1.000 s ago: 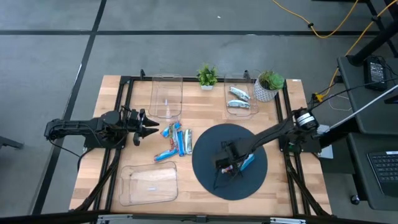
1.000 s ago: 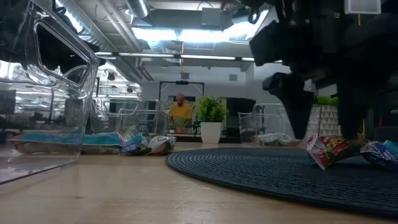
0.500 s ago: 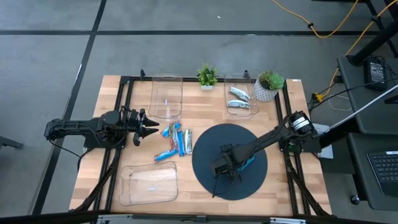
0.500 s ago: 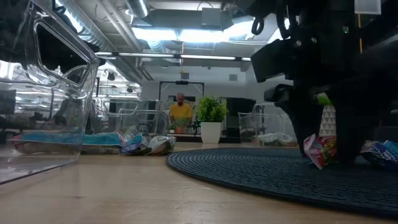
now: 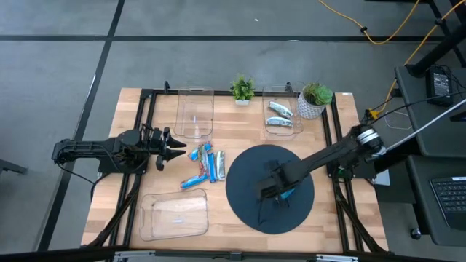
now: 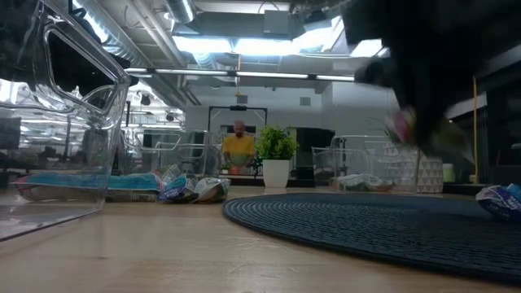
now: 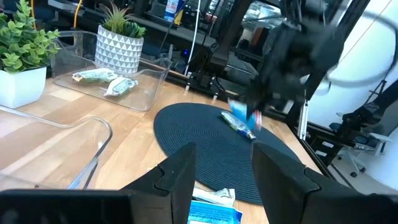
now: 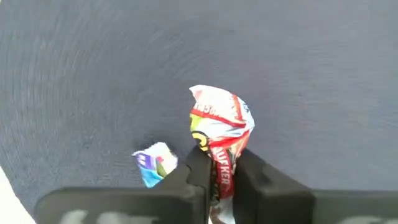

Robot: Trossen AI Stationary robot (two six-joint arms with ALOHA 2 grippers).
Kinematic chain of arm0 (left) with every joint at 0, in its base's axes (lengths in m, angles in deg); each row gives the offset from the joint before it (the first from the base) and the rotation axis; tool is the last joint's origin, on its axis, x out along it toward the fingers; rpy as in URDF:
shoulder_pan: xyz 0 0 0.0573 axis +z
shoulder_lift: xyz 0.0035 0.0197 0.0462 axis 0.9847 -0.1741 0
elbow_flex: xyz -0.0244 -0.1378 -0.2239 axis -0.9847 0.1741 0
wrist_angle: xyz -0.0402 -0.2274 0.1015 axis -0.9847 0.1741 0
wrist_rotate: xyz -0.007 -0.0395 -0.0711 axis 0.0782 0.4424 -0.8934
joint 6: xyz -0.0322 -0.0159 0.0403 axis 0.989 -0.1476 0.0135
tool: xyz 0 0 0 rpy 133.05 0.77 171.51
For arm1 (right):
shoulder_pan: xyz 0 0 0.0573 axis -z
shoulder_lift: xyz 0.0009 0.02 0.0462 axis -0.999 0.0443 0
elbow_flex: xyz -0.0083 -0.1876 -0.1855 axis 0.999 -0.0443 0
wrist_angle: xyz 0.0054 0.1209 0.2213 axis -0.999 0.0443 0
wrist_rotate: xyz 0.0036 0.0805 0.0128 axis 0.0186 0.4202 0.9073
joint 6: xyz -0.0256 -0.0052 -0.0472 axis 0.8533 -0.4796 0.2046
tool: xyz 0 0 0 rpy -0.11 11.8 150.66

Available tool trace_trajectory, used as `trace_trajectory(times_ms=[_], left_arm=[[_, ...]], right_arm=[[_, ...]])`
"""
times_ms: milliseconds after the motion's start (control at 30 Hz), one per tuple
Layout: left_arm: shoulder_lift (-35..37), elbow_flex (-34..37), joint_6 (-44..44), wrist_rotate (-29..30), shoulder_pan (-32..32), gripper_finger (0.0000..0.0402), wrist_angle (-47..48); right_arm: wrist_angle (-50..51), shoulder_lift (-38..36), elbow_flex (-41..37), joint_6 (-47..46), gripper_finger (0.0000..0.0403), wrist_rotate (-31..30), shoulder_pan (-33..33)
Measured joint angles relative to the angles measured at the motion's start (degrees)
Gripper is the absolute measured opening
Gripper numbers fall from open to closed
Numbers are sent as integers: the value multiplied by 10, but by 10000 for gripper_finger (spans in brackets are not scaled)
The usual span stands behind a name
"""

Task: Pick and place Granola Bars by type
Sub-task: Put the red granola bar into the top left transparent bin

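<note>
From the high view, the right gripper (image 5: 271, 191) hangs over the round dark mat (image 5: 251, 167) toward the table's near right part, with a blue bar (image 5: 289, 193) on the mat just beside it; the clear tray (image 5: 282, 96) holding two silver-white bars (image 5: 279, 116) lies toward the table's far edge, well apart, so the carry looks to run that way. The left gripper (image 5: 178, 148) waits by the left edge, jaws partly apart and empty, pointing at the loose bars (image 5: 207, 164) near the table's middle. In the low view a red-orange bar (image 6: 403, 129) is lifted clear of the mat under the dark right arm. The right wrist view settles it: the right gripper's fingers (image 8: 198, 171) are clamped on the red-orange bar (image 8: 221, 134), whose long axis runs straight out from between them.
</note>
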Motion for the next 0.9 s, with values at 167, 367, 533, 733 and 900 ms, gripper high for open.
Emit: trace_trajectory(times_ms=[167,367,533,733,900], left_arm=[[0,0,24,0,0,148,-4],[0,-1,17,-14,0,148,-78],[-2,-31,-1,6,0,148,-98],[-43,-88,-38,6,0,148,-97],[-104,-144,-78,27,0,157,-98]], right_arm=[[-2,-110,0,-51,26,-65,19],[-101,-228,0,-74,22,-110,61],[-236,-272,0,-27,36,-113,105],[-396,-269,1,59,21,-50,158],[-464,-255,1,69,23,9,201]])
